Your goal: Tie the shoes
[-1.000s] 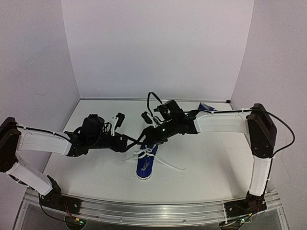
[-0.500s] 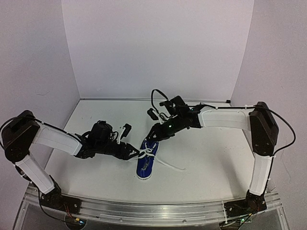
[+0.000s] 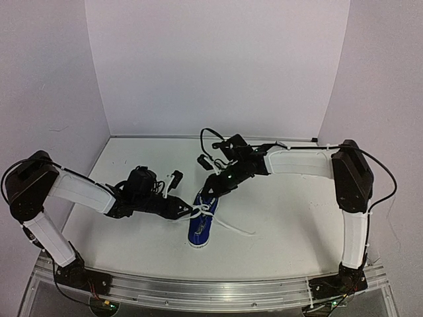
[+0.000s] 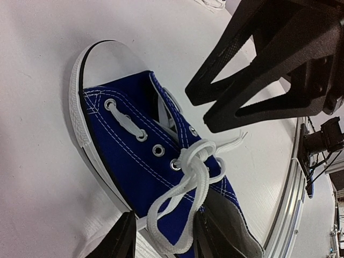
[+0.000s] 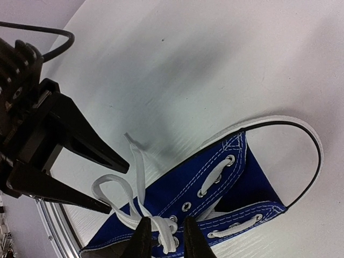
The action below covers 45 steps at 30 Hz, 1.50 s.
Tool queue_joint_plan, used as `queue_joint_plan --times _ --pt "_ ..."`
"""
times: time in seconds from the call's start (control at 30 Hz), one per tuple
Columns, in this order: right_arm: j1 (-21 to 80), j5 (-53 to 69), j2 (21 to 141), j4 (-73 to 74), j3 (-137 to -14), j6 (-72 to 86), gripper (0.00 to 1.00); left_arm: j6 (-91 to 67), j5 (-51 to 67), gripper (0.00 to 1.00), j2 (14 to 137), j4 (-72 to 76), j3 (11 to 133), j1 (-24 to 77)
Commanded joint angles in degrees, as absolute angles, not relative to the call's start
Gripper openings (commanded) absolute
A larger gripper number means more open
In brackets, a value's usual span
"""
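One blue shoe (image 3: 198,231) with a white toe cap (image 4: 107,64) lies mid-table, toe away from the arms' bases. Its white laces cross in a knot (image 4: 198,155), and a loop (image 4: 161,236) hangs off the shoe's side. My left gripper (image 4: 164,228) is low beside the shoe (image 3: 187,211), open, its fingers standing either side of that loop. My right gripper (image 5: 167,227) comes down from the far side (image 3: 210,196), its jaws partly open above the shoe. A second shoe is partly in view.
A loose lace end (image 3: 238,230) trails right of the shoe on the white table (image 3: 291,218). White walls enclose the back and sides. An aluminium rail (image 3: 211,290) runs along the near edge. A black cable (image 3: 208,135) loops above the right wrist.
The left arm dropped and reached right to the shoe's side. The right gripper stayed above the shoe. Both pairs of jaws narrowed.
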<state>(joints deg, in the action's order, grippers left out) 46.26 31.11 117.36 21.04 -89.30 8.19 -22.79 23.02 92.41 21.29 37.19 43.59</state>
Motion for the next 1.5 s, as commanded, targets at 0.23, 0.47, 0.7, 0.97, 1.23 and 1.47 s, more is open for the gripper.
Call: queue_joint_plan --times 0.23,0.47,0.7,0.97,1.23,1.47 --pt "47.95 30.79 119.53 24.31 -92.01 4.22 0.23 -22.32 24.28 0.35 94.13 22.57 40.87 43.47" --pt "48.3 30.04 120.52 25.28 -92.69 3.55 0.2 -22.28 24.22 0.29 94.21 22.6 40.7 43.48" --pt "48.28 28.13 121.32 26.7 -93.32 3.1 0.15 -21.87 24.24 0.22 93.97 22.26 40.69 43.42" --pt "48.27 26.92 119.88 27.07 -93.08 3.22 0.0 -21.71 23.7 0.04 93.92 21.7 40.56 43.42" --pt "48.33 24.57 115.55 25.89 -90.59 4.5 0.0 -21.69 22.68 0.0 93.53 20.56 40.11 43.01" --pt "48.17 23.58 111.94 22.22 -87.42 6.76 0.0 -21.62 22.71 0.0 93.87 20.47 40.04 42.98"
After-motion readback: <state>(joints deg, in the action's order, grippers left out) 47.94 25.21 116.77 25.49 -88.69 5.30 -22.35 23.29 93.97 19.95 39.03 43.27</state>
